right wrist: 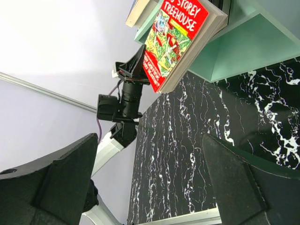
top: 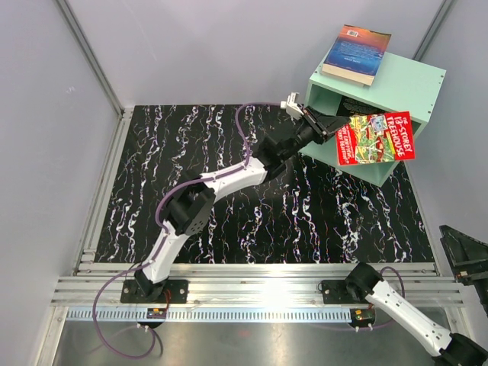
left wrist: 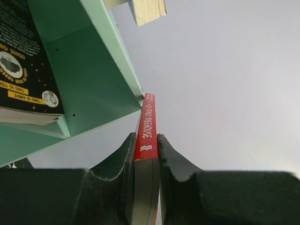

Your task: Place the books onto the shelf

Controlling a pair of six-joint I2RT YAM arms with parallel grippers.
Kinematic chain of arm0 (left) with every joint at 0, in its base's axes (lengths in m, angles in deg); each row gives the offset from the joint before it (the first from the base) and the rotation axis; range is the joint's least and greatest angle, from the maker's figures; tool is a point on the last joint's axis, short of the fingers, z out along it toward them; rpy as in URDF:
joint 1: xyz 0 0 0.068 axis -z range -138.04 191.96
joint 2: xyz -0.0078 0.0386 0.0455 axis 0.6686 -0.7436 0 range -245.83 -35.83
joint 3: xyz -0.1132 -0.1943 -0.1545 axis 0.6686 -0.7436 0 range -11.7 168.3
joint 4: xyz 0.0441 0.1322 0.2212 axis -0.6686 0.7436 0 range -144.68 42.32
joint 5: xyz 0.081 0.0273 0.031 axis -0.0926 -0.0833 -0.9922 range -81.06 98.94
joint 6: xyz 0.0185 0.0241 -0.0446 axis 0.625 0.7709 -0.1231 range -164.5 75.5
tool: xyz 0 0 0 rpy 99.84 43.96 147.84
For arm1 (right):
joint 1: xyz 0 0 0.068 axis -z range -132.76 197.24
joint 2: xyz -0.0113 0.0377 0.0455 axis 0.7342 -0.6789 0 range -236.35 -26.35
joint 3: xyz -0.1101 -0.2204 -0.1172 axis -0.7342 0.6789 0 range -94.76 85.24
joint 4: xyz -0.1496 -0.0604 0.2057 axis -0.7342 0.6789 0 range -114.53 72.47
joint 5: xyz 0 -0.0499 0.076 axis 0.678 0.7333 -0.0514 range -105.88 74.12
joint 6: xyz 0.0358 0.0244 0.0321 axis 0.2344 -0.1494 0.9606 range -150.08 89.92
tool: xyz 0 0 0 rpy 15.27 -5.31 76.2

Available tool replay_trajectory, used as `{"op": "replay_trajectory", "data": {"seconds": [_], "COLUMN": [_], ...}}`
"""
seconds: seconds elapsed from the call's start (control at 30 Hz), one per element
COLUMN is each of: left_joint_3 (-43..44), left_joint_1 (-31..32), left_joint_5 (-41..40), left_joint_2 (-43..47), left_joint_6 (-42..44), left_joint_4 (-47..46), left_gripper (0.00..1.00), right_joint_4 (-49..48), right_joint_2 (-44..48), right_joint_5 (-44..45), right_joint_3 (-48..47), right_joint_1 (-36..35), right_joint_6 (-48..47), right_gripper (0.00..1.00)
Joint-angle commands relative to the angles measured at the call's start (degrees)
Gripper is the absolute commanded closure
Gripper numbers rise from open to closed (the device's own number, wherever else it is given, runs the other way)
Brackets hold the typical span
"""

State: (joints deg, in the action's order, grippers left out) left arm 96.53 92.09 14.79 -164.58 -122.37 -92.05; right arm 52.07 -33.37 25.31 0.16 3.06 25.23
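I pinch the red "13-Storey Treehouse" paperback (top: 375,139) by one short end. My left gripper (top: 334,128) is pressed together on it, with its spine (left wrist: 146,129) showing between the fingers, I judge so the free end can lead into an opening. The book hangs in the air against the front of the mint-green wooden box shelf (top: 415,80), at two o'clock on the black marbled tabletop (top: 267,213). Its long axis runs nine to three o'clock, title end toward three, cover facing up. A black paperback with gold print (left wrist: 23,61) already sits in one compartment. A thick blue-orange paperback (top: 356,53) lies on the shelf's top at twelve. My right gripper (right wrist: 150,187) waits at five o'clock, fingers spread and holding nothing.
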Motion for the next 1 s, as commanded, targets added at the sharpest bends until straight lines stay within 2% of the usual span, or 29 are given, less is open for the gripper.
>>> {"op": "replay_trajectory", "data": {"seconds": [0.0, 0.03, 0.2, 0.57, 0.73, 0.83, 0.97], "left_joint_3": [-3.8, -6.68, -9.79, -2.85, -2.49, -2.84, -2.67], "left_joint_1": [-0.29, -0.29, -0.3, -0.38, -0.91, -0.82, -0.3], "left_joint_5": [-0.75, -0.92, -1.1, -0.66, -0.57, -1.54, -7.14], "left_joint_2": [2.01, 2.79, 3.33, 0.25, -0.54, -0.63, -1.06], "left_joint_6": [1.66, 1.23, 0.35, 0.0, -2.55, -3.26, -5.45], "left_joint_4": [1.42, 0.29, -2.27, -1.92, -5.35, -6.49, -10.09], "left_gripper": [1.0, 1.0, 1.0, 1.0, 1.0, 1.0, 1.0], "right_joint_4": [4.96, 5.14, 5.23, 6.37, 7.07, 7.69, 8.13], "right_joint_2": [0.61, 0.61, 1.05, 1.67, 1.93, 2.19, 2.54], "right_joint_5": [3.37, 3.46, 3.9, 3.81, 3.81, 3.9, 3.9], "right_joint_3": [-0.18, -0.09, 0.17, 0.7, 0.53, 0.53, 0.7], "right_joint_1": [-1.25, -1.34, -1.87, -2.05, -2.05, -2.05, -2.05], "right_joint_6": [1.99, 2.0, 2.35, 3.49, 3.93, 4.19, 4.54], "right_gripper": [0.0, 0.0, 0.0, 0.0, 0.0, 0.0, 0.0]}}
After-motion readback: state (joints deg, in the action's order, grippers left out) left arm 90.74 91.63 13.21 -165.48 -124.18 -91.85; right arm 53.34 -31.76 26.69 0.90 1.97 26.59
